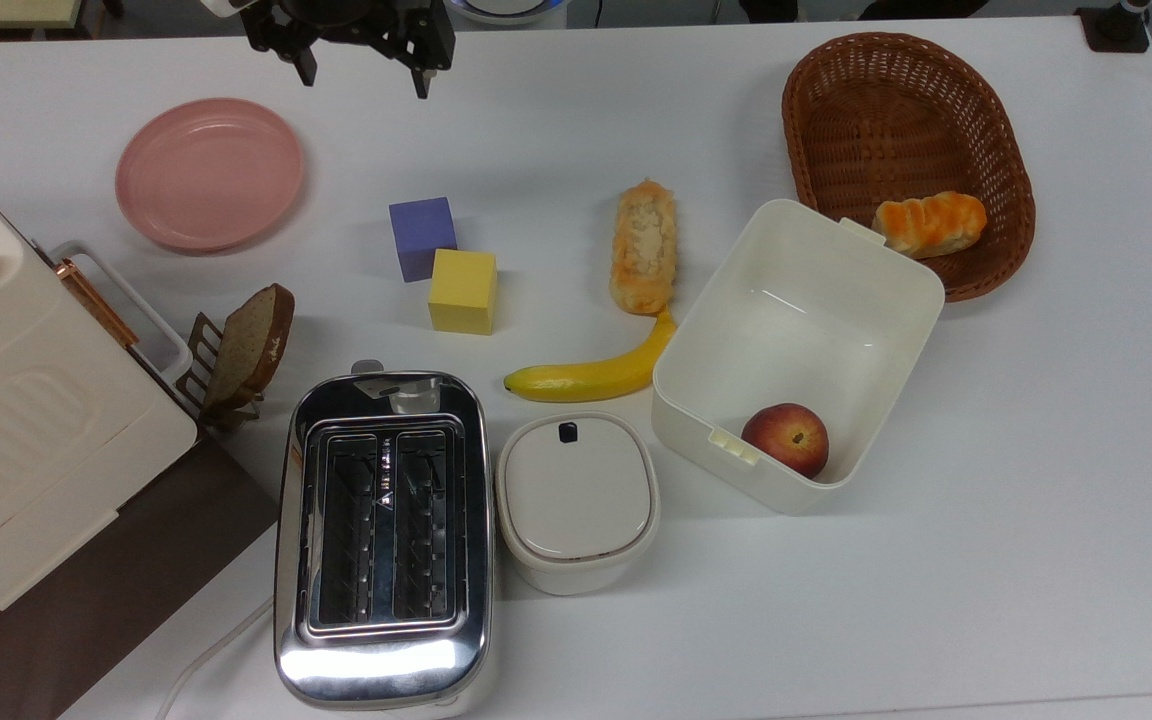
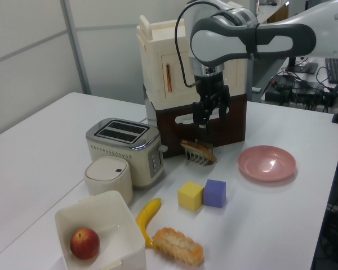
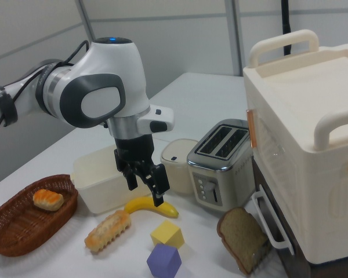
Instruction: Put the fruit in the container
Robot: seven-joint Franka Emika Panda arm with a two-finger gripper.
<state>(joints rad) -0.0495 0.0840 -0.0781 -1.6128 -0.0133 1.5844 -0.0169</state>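
The yellow banana [image 1: 596, 375] [image 2: 147, 215] [image 3: 140, 204] lies on the white table, its stem end touching the left wall of the cream-white tub [image 1: 806, 225] [image 2: 96, 205] [image 3: 95, 174] in the top view. A round red-yellow peach [image 1: 786, 438] [image 2: 84, 243] sits inside the tub. My gripper [image 1: 364, 75] [image 2: 209, 117] [image 3: 145, 191] hangs open and empty above the table at the far edge in the top view, well away from the banana, between the pink plate and the cubes.
A crusty bread [image 1: 644, 245] lies just beyond the banana. Around it stand a lidded oval box [image 1: 577, 500], a toaster [image 1: 383, 535], purple [image 1: 422, 236] and yellow [image 1: 463, 290] cubes, a pink plate [image 1: 209, 172], a wicker basket [image 1: 996, 130], and a bread slice [image 1: 251, 345].
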